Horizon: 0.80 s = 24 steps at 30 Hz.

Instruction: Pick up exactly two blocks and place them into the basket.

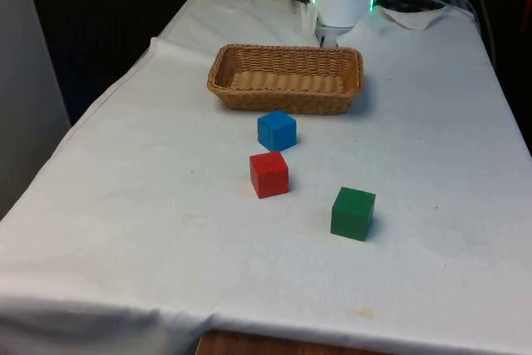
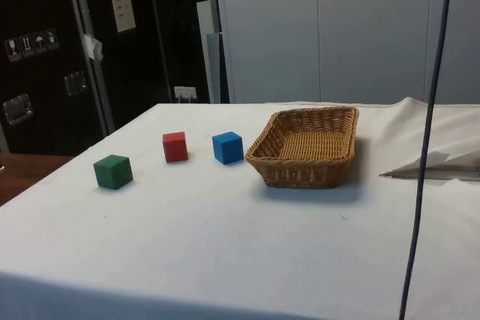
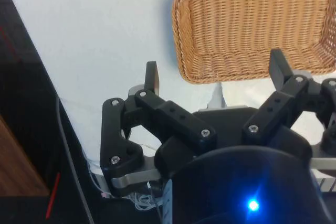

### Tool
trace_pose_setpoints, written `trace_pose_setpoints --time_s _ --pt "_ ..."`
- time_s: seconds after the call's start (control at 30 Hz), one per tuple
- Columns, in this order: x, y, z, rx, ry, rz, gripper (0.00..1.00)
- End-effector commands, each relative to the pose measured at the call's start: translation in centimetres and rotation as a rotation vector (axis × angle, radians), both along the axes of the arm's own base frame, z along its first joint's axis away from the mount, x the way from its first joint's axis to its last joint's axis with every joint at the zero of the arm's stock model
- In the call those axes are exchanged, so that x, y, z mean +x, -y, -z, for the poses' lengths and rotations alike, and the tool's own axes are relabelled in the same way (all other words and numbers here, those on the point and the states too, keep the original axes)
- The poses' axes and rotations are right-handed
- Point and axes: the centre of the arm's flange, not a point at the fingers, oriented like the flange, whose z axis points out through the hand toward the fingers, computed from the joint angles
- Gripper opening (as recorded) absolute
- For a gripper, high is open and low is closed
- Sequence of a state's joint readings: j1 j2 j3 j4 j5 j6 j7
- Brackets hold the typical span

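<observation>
- The end effector (image 3: 216,74) is wide open and holds nothing; its two fingers (image 3: 151,77) stand well apart, one on each side.
- It hangs above the white desk (image 3: 105,30), near the desk's edge, and touches nothing.
- The basket (image 3: 252,30) lies just beyond the fingertips, on the desk. In the wrist view one of its long walls is the part nearest to the end effector, and no block is in the part of it seen there.
- In the front view the basket (image 1: 287,78) has no block inside, and in the side view the basket (image 2: 306,146) looks the same.
- The three blocks stand on the desk on the far side of the basket from the end effector, all outside the basket.
- The blue block (image 1: 276,130) is the closest of the three to the basket, just beside its long wall but apart from it.
- The red block (image 1: 268,174) stands near the blue one, farther from the end effector.
- The green block (image 1: 352,213) is the farthest from the end effector, well apart from the basket and toward the front view's right of the red block.
</observation>
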<state>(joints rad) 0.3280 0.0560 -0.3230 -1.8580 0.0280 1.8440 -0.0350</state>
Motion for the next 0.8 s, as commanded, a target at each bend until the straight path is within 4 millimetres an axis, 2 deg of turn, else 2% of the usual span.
trace_pose_setpoints --time_s 0.0,0.27,0.3,0.33,0.5,0.63,0.67,0.77 --pt "0.1 -0.3 0.1 -0.002 0.001 -0.001 1.00" --pt "3.1 -2.6 0.9 -0.023 0.007 -0.002 1.00" --pt "2.7 -2.1 0.7 -0.023 0.011 -0.004 1.00" --pt "3.4 -2.8 1.0 -0.025 0.008 -0.002 1.00" --pt "5.5 -3.2 2.3 -0.032 0.010 0.000 1.00" --pt "6.7 -3.3 3.4 -0.030 0.011 0.007 1.00" --pt "6.5 -3.3 3.1 -0.038 0.012 0.004 1.00" --pt "7.9 -3.4 4.6 -0.024 0.020 0.013 1.00"
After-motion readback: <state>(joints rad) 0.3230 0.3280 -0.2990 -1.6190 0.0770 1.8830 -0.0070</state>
